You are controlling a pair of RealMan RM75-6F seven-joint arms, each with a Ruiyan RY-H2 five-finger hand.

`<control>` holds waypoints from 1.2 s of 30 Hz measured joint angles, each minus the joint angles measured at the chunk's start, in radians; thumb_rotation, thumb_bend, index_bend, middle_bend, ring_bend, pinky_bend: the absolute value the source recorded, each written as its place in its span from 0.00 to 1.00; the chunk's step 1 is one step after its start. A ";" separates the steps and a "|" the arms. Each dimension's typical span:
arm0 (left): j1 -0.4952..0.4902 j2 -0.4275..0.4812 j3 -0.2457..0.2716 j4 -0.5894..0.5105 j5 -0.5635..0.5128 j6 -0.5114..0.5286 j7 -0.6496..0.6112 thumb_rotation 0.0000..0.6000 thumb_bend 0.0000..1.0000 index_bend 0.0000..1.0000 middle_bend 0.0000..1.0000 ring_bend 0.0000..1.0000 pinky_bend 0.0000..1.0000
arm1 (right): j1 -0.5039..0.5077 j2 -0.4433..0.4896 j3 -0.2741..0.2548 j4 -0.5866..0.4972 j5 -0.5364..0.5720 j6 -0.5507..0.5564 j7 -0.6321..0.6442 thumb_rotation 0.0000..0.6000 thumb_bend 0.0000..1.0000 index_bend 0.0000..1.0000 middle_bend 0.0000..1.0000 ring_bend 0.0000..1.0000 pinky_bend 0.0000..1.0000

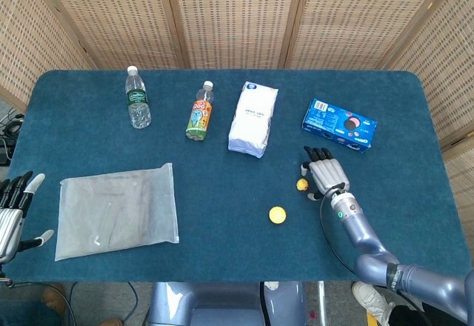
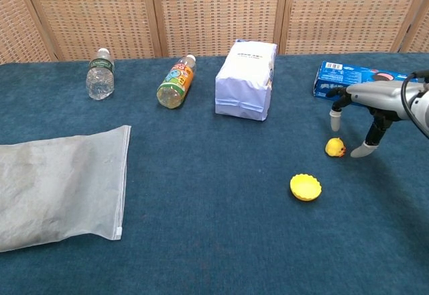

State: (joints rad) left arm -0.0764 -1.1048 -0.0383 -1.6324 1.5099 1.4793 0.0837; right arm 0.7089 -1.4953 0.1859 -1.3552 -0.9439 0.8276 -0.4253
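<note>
Left hand (image 1: pixel 9 215) cut by the head view's left edge; blue box (image 2: pixel 365 88) partly behind right hand (image 2: pixel 375 100).
</note>
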 measured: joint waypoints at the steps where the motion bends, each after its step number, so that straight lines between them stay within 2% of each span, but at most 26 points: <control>1: 0.000 0.000 0.000 0.000 0.001 0.000 0.001 1.00 0.03 0.00 0.00 0.00 0.00 | 0.004 -0.005 -0.001 0.005 0.008 -0.001 -0.004 1.00 0.10 0.44 0.00 0.00 0.00; 22: -0.012 -0.006 0.001 0.005 -0.012 -0.015 0.008 1.00 0.03 0.00 0.00 0.00 0.00 | 0.067 -0.069 -0.007 0.086 0.158 -0.019 -0.087 1.00 0.16 0.48 0.00 0.00 0.00; 28: -0.014 -0.008 0.001 0.004 -0.015 -0.017 0.011 1.00 0.03 0.00 0.00 0.00 0.00 | 0.081 -0.074 -0.007 0.086 0.182 -0.024 -0.089 1.00 0.19 0.52 0.00 0.00 0.00; 36: -0.014 -0.007 0.003 0.003 -0.016 -0.016 0.011 1.00 0.03 0.00 0.00 0.00 0.00 | 0.096 -0.075 -0.008 0.078 0.210 -0.022 -0.097 1.00 0.30 0.58 0.00 0.00 0.00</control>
State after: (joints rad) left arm -0.0908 -1.1116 -0.0353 -1.6295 1.4942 1.4636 0.0944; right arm 0.8049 -1.5700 0.1779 -1.2773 -0.7337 0.8061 -0.5227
